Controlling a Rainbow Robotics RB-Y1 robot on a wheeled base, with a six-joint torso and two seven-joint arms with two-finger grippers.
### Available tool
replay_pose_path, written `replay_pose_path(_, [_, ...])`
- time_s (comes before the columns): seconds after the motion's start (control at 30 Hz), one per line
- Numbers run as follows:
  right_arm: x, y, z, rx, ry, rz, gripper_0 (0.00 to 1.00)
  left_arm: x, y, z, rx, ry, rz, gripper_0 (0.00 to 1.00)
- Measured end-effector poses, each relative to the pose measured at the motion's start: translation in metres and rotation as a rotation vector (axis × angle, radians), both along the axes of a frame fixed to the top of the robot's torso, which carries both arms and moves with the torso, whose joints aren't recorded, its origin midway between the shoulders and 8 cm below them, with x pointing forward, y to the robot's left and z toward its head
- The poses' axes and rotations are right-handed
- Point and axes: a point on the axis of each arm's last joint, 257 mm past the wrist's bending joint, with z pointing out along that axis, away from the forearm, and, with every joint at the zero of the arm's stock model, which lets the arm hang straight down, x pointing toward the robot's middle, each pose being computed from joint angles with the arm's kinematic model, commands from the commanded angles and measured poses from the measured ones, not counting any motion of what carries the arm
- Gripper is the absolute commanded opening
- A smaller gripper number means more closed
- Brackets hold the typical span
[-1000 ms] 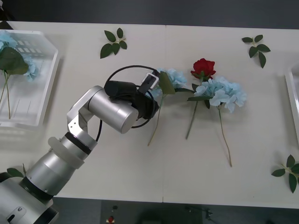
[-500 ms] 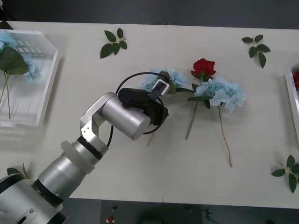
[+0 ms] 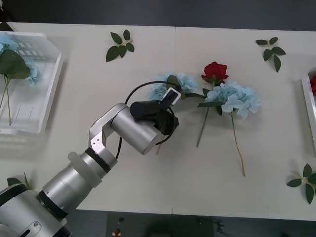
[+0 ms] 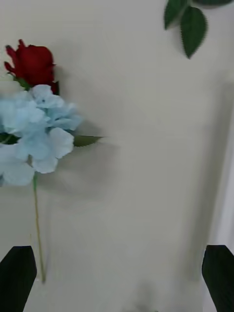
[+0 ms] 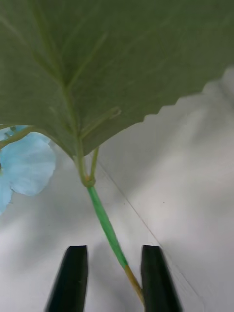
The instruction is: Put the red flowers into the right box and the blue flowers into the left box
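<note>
Green and thin, the pale blue flower's stem (image 5: 108, 229) runs lengthwise between our left gripper's (image 5: 114, 278) black fingers, narrowly parted, not yet clamped.

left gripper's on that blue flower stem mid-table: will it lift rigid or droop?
Probably droops: the blue flower has a wide petal cluster on a long thin stem, so it looks top-heavy. The left gripper has its fingers either side of the stem below a big leaf, so the head may swing. Likely light; the narrow stem could twist.
</note>
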Motion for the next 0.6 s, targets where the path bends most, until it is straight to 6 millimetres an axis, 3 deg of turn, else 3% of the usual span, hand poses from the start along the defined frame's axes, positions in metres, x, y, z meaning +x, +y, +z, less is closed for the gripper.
replay_pose_path(0.03, [0.003, 0.013, 0.000, 0.002, -0.020, 0.021, 1.00, 0.001, 0.001, -0.001, -0.002, -0.003, 0.001, 0.01])
replay_pose_path(0.17, [0.013, 0.058, -0.001, 0.046, -0.067, 0.086, 1.00, 0.006, 0.006, -0.004, 0.015, -0.022, 0.005, 0.00])
replay_pose_path(0.3, [0.017, 0.098, -0.019, 0.077, -0.040, 0.152, 1.00, 0.007, 0.007, -0.004, 0.023, -0.028, 0.006, 0.00])
replay_pose_path(0.43, [0.022, 0.123, -0.043, 0.045, 0.006, 0.213, 1.00, 0.008, 0.009, -0.001, 0.023, -0.035, 0.007, 0.00])
replay_pose_path(0.6, [0.026, 0.146, -0.066, 0.031, 0.065, 0.265, 1.00, 0.014, 0.024, 0.039, -0.051, -0.100, 0.039, 0.00])
